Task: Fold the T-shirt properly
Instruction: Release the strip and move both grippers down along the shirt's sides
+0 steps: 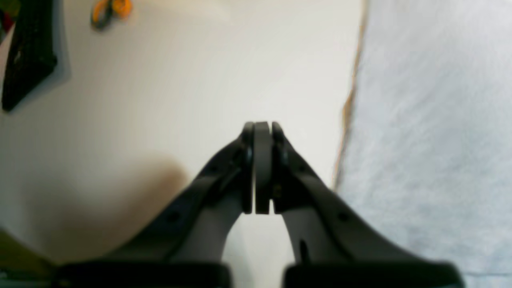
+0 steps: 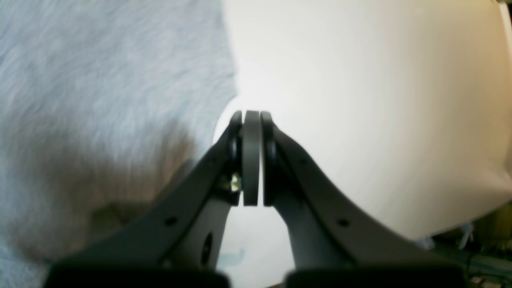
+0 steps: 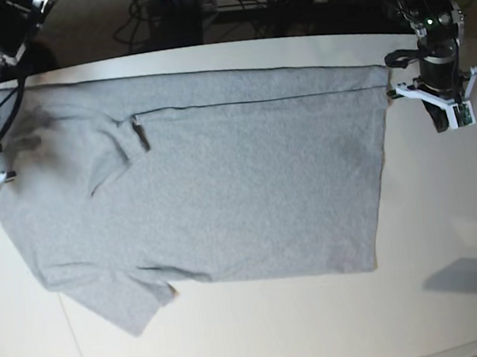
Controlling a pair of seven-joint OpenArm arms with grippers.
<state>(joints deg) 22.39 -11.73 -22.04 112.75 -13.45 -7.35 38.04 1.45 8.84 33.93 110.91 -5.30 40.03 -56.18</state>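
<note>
Base view: T-shirt (image 3: 213, 181) lies spread flat on the bench (image 3: 451, 232), one sleeve already turned in. My left pincer (image 1: 262, 168) and right pincer (image 2: 251, 158) are both pressed together, empty, flanking the shirt's opposite ends, probably staged for the next fold.

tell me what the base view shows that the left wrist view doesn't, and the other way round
Only the base view shows the whole T-shirt spread flat, with one sleeve sticking out and the other folded over the body, plus both arms at opposite ends of the table.

Only the left wrist view shows the left gripper up close, jaws shut on nothing, and a blurred orange object on the table beyond it.

Both show grey shirt fabric lying on the pale table, with the left gripper just off the shirt's edge.
</note>
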